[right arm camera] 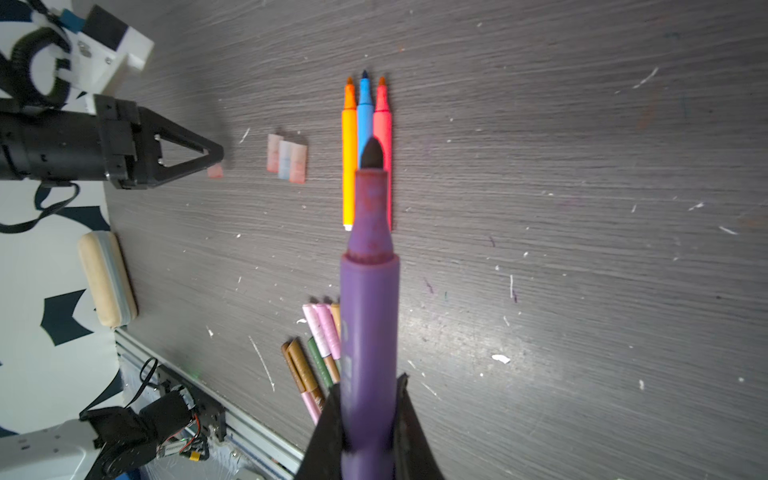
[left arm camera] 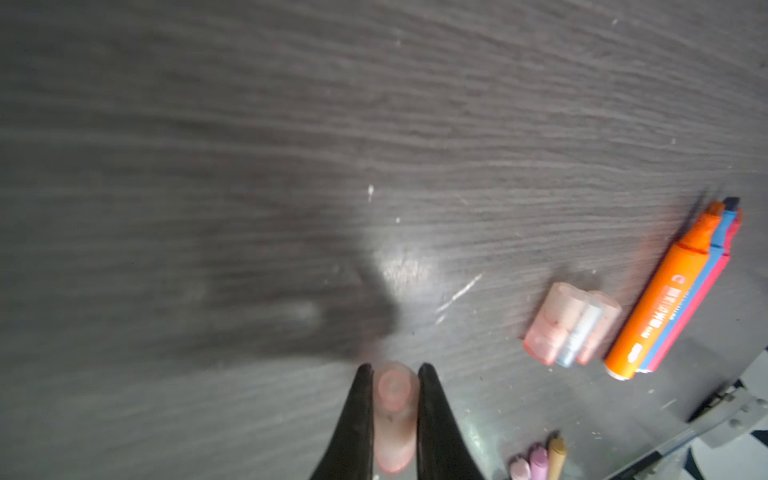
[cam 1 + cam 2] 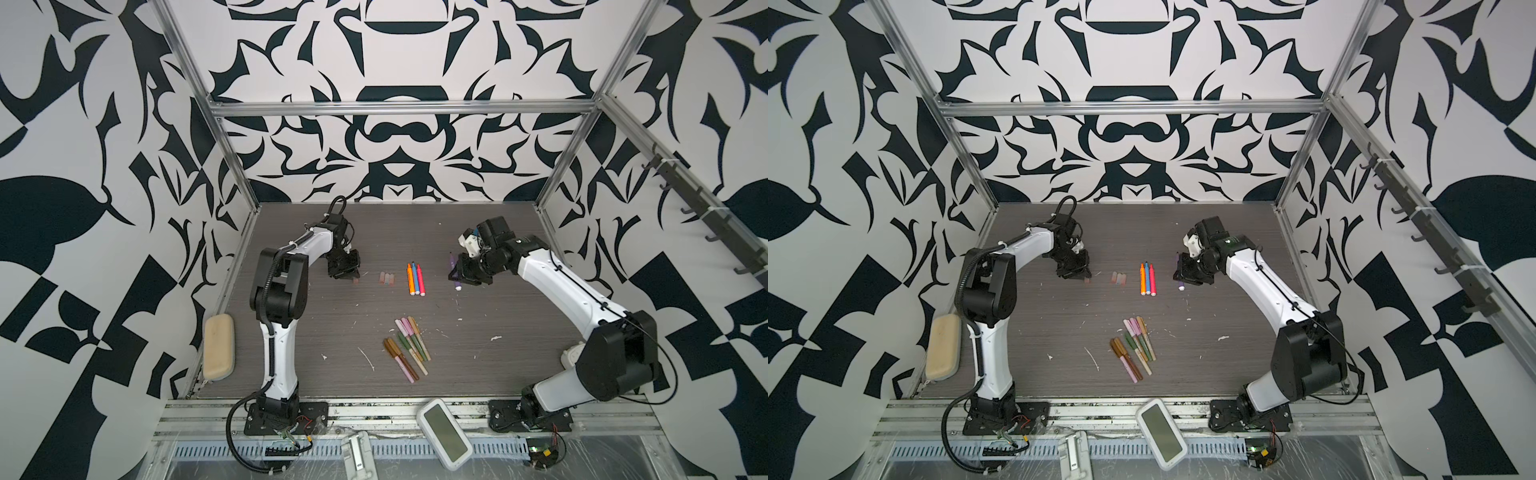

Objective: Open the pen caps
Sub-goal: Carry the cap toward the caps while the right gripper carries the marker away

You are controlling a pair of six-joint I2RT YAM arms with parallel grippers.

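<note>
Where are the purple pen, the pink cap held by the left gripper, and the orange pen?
purple pen (image 1: 369, 332): right wrist view, on its barrel.
held pink cap (image 2: 395, 415): left wrist view, middle of its body.
orange pen (image 3: 409, 279): in a top view, middle of its barrel.

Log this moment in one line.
left gripper shut on pink cap | right gripper shut on uncapped purple pen | three caps beside three uncapped pens | capped pens untouched

Three pale translucent caps (image 3: 387, 278), side by side, mid-table; fourth cap (image 2: 392, 415) in left gripper (image 2: 394, 370). Three uncapped pens (image 3: 415, 279), parallel, centre; purple pen (image 1: 368, 324), uncapped, in right gripper (image 1: 368, 380); capped pens (image 3: 409, 349) clustered toward front edge.
</note>
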